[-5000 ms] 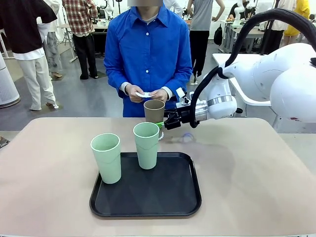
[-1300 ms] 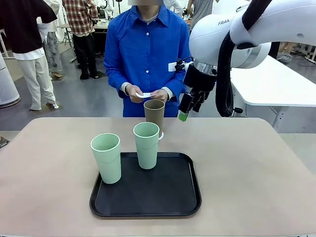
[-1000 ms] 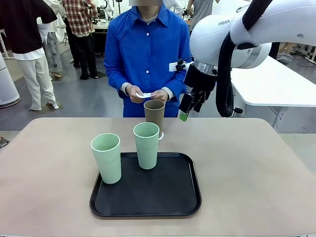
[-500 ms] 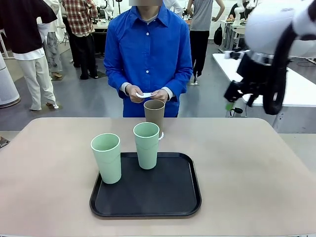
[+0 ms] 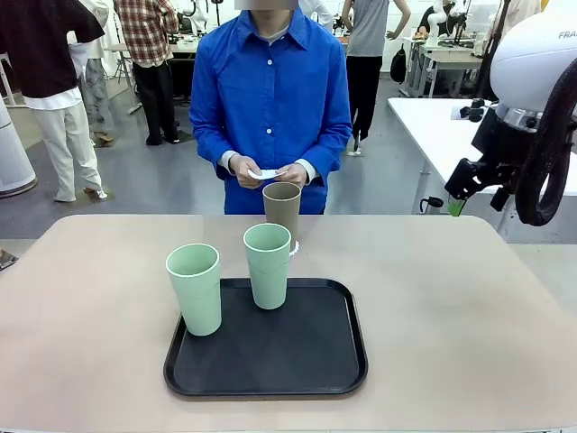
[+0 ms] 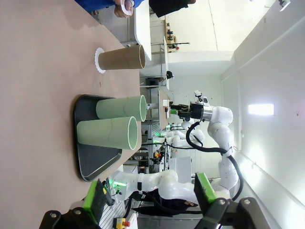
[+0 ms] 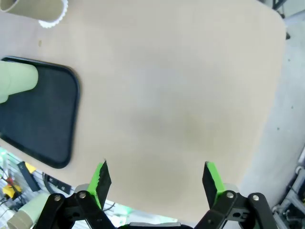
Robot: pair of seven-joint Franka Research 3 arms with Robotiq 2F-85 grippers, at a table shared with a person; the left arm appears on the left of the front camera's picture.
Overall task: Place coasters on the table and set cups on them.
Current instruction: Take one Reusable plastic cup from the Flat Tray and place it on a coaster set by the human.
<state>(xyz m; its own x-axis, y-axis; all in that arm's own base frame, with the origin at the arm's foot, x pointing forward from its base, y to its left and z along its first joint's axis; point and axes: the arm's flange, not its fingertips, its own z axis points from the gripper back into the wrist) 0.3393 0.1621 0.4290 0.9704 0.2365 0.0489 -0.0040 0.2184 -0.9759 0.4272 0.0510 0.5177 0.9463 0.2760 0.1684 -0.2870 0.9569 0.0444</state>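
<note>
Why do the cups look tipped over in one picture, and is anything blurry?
Left wrist view: the camera is rolled, so the brown cup and mint cups only look sideways; a wall light glares white. Front view: sharp and evenly lit, cups upright. Right wrist view: even light, only faint shadows on the table.

I'm holding the right gripper (image 5: 457,202) aloft, fingers angling downward, jaws standing wide apart. I'm holding the left gripper (image 6: 151,196) with its wrist rolled sideways, jaws likewise spread well apart.
</note>
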